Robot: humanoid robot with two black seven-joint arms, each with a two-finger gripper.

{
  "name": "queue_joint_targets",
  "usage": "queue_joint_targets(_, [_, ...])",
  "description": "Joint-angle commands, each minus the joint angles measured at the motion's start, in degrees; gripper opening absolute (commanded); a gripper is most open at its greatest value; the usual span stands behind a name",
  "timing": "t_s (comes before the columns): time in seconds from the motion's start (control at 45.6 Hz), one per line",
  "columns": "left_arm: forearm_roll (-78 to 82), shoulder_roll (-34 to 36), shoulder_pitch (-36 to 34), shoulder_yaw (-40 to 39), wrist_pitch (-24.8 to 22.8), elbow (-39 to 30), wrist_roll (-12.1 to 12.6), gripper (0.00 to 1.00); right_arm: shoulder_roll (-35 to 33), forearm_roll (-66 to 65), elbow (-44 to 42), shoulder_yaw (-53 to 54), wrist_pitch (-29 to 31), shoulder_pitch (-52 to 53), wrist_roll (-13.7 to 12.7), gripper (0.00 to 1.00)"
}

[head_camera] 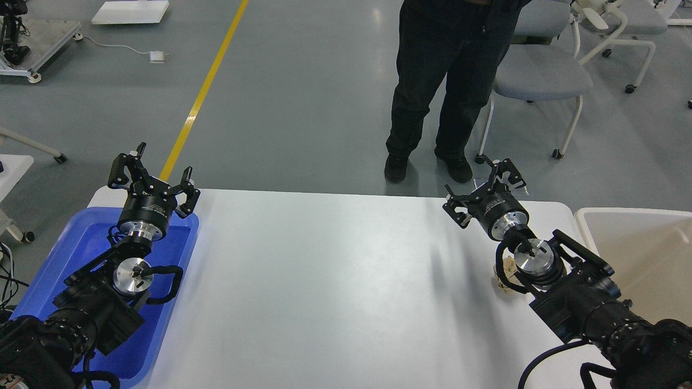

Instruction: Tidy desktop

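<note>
The white desktop (335,281) fills the middle of the head view. My left gripper (150,172) is open and empty, held above the far end of the blue tray (65,254). My right gripper (481,186) is open and empty, held above the desktop's far right corner. A small pale crumpled thing (504,276) lies on the desktop under my right wrist, mostly hidden by the arm.
A beige-white tub (638,254) stands at the right of the desktop. A person in black (438,92) stands just beyond the far edge. Grey chairs (540,70) are behind on the right. A yellow floor line (205,92) runs away at the left.
</note>
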Motion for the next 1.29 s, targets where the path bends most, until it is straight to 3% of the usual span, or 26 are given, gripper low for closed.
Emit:
queue_joint_targets(0.0, [0.00,0.00,0.00,0.07,0.00,0.00,-0.03,1.00,-0.30,-0.09,0.25,-0.12,0.15,0.32,0.00,1.00])
queue_joint_targets(0.614, [0.00,0.09,0.00,0.07,0.00,0.00,-0.03,1.00,-3.63,-13.53,6.14,-5.30,0.07,3.84,0.00,1.00])
queue_joint_targets(0.789, [0.00,0.00,0.00,0.07,0.00,0.00,-0.03,1.00,-10.39,-19.77,16.58,-9.25,0.42,2.96,0.00,1.00])
queue_joint_targets(0.965, [0.00,0.09,0.00,0.07,0.00,0.00,-0.02,1.00,-19.89,-31.36,27.66,-16.99,0.42,3.57,0.00,1.00])
queue_joint_targets(1.272, [0.00,0.09,0.00,0.07,0.00,0.00,0.06,1.00,-25.78,-64.14,31.80,-23.76,-0.28,3.84,0.09,1.00])
